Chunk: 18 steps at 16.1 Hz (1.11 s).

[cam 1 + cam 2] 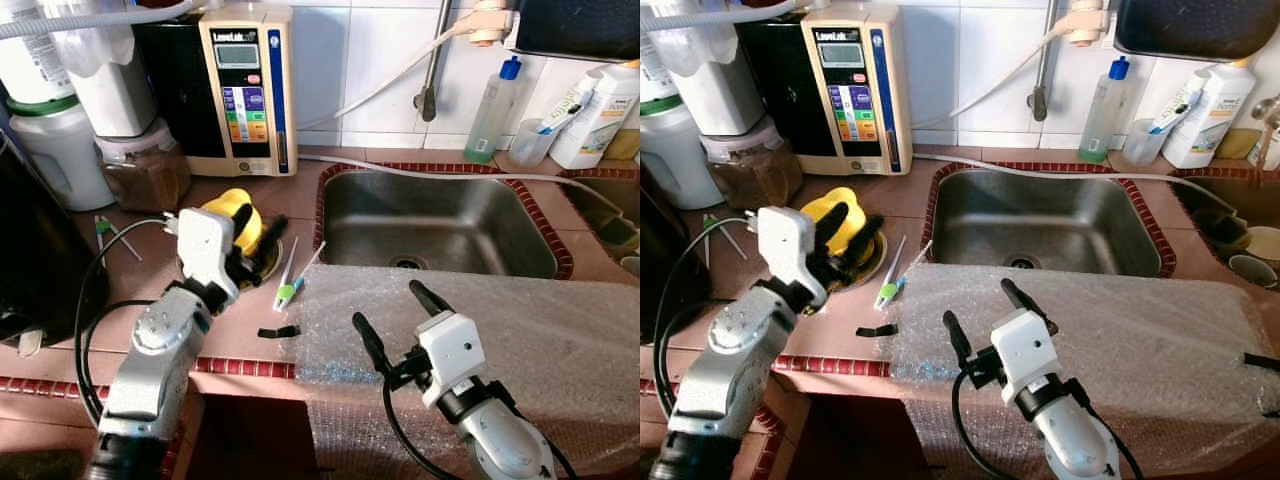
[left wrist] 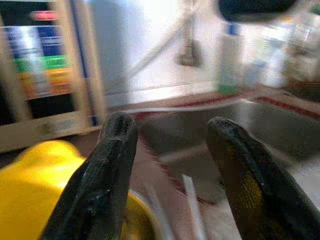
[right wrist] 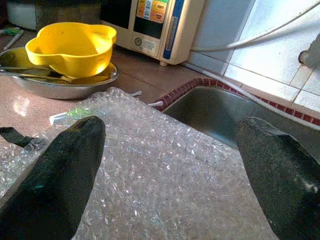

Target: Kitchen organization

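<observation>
Yellow plastic bowl (image 1: 228, 215) sits in shallow steel dish (image 3: 60, 85); left gripper (image 1: 255, 243) beside it, jaws parted, likely lining up grasp. Right gripper (image 1: 392, 315) spread empty above clear bubble wrap sheet (image 1: 540, 330).

A sink (image 1: 440, 222) sits ahead of me in the counter (image 1: 240, 335). Bubble wrap (image 1: 560, 340) lies before it, over the counter edge. To its left a bowl (image 3: 70, 47) rests in a dish (image 3: 60, 85), with a machine (image 1: 245, 85) behind at the wall. Bottles (image 1: 492, 110) stand behind the sink.
</observation>
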Available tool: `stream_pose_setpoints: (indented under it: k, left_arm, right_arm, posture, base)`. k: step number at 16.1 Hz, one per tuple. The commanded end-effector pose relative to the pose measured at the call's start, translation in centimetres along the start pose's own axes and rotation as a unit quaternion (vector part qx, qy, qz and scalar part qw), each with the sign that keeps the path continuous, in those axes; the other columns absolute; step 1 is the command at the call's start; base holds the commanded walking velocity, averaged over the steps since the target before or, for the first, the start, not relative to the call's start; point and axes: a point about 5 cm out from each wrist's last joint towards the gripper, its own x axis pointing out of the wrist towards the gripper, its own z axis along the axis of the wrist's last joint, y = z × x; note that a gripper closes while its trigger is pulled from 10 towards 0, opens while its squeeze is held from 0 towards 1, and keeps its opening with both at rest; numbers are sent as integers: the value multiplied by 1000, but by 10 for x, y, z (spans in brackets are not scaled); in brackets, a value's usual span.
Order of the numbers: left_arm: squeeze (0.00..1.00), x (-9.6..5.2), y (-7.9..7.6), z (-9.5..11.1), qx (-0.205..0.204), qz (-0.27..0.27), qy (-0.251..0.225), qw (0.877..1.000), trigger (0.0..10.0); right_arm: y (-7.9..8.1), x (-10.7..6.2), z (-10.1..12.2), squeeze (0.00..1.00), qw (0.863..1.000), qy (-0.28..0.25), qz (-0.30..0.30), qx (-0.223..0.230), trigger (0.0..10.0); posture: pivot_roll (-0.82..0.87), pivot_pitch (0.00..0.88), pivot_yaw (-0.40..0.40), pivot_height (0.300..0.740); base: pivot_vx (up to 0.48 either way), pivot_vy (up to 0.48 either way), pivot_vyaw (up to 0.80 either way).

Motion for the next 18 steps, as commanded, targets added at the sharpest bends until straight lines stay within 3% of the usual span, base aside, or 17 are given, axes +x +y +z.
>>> stream_pose_setpoints:
  k: [1,5,9,10,11,12,14,16,18]
  left_arm:
    - [1000,-1,-14,3,29,-55,-8,998,10000]
    - [1000,9,-39,1,50,-126,-6,991,10000]
    - [1000,28,-48,-1,51,-126,-8,991,10000]
    - [231,33,-48,-9,45,-111,1,993,10000]
    - [0,33,-43,-14,51,-88,9,995,10000]
    - [0,32,-40,-14,50,-78,7,996,10000]
    - [0,24,-19,-18,49,-3,0,999,10000]
    - [0,8,3,-35,62,69,40,995,10000]
    - [0,-7,12,-50,65,99,74,990,10000]
  right_arm:
    - [1,1,0,0,1000,1,0,-3,10000]
    - [3,0,-2,0,1000,8,8,-6,10000]
    - [4,0,-2,0,1000,9,9,-9,10000]
    - [4,-1,-1,0,1000,9,7,-11,10000]
    - [4,-2,-1,0,1000,9,5,-11,10000]
    - [4,-2,-1,0,1000,10,5,-11,10000]
    - [4,-5,-2,0,1000,13,0,-10,10000]
    - [5,-6,-2,0,1000,14,2,-7,10000]
    - [12,-12,-4,0,998,26,30,44,10000]
  posture:
    - [76,0,40,740]
    - [75,0,35,740]
    - [61,0,37,740]
    - [49,0,42,740]
    - [45,0,44,740]
    - [45,0,44,740]
    - [42,0,43,740]
    - [47,0,40,740]
    - [52,4,32,740]
  base:
    - [0,0,0]
    - [0,0,0]
    - [0,0,0]
    - [0,0,0]
    - [0,0,0]
    - [0,0,0]
    - [0,0,0]
    - [0,0,0]
    - [0,0,0]
